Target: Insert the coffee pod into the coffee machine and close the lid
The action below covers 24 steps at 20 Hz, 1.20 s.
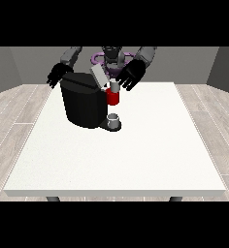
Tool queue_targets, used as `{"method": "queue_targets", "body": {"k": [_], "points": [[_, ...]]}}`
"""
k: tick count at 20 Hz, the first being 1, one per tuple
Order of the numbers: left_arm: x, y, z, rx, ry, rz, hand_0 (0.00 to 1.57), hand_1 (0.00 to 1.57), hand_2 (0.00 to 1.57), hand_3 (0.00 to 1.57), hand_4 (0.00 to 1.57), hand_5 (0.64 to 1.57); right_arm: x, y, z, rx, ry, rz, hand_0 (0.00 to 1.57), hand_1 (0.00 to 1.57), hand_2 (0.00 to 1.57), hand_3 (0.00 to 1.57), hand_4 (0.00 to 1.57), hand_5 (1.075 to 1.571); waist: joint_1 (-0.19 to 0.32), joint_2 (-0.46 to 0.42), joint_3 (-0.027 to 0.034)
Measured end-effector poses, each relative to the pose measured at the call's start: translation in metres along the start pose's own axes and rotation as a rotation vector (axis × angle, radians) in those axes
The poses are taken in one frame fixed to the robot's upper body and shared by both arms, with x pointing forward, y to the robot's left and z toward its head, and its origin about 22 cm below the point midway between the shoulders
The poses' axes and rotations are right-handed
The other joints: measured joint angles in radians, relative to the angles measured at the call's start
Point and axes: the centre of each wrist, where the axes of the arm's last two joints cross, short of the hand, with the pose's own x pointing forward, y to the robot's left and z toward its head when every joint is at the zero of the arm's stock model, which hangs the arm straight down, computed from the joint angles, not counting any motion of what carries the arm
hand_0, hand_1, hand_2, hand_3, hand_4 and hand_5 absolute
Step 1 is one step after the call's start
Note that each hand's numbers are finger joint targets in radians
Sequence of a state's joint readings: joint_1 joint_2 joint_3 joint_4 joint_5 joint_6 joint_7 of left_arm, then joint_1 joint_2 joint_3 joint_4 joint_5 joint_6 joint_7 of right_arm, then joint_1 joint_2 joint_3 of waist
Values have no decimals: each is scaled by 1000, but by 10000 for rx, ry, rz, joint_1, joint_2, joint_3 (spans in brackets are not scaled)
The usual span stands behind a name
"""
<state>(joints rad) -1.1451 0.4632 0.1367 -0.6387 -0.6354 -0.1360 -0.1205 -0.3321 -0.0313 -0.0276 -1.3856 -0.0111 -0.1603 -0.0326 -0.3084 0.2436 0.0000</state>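
Observation:
A black coffee machine (pixel 82 104) stands on the white table (pixel 136 155) at the back left of centre. Its grey lid (pixel 99 76) is raised and tilted up. A red brewing head (pixel 113 97) sticks out to the machine's right, with a small grey coffee pod (pixel 114 86) at its top. A grey cup (pixel 114 119) sits on the base below. The hand at the view's right (pixel 131 75) holds the pod at its fingertips just right of the lid. The hand at the view's left (pixel 58 75) hangs behind the machine's left top corner, fingers relaxed.
The robot's torso (pixel 111 57) is behind the machine. The table's front edge (pixel 116 193) runs along the bottom, with a wooden floor (pixel 14 111) around it.

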Motion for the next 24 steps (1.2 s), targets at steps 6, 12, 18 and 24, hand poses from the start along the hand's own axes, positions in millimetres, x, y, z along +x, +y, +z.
{"method": "queue_targets", "body": {"k": [6, 12, 18, 24], "points": [[9, -8, -4, -132, -205, -53, 1179, 1179, 1253, 1183, 493, 1571, -1, -5, 0, -111, -18, -62, 0, 0, 0, 0, 538, 1571, 55, 55, 2], [5, -3, -3, -300, -289, -84, 1204, 1204, 1279, 1208, 521, 1571, -3, -8, 4, -183, -23, -142, 0, 0, 0, 0, 442, 1571, 125, 32, 1], [8, -16, -4, -385, -251, -128, 1208, 1208, 1265, 1191, 493, 1571, -5, -9, 4, -272, -52, -188, 0, 0, 0, 0, 443, 1571, 218, 44, 8], [11, -6, -6, -326, -174, -163, 1220, 1220, 1266, 1167, 481, 1571, -6, -15, 3, -255, -190, -187, 0, 0, 0, 0, 403, 1571, 179, 209, 16]]}}
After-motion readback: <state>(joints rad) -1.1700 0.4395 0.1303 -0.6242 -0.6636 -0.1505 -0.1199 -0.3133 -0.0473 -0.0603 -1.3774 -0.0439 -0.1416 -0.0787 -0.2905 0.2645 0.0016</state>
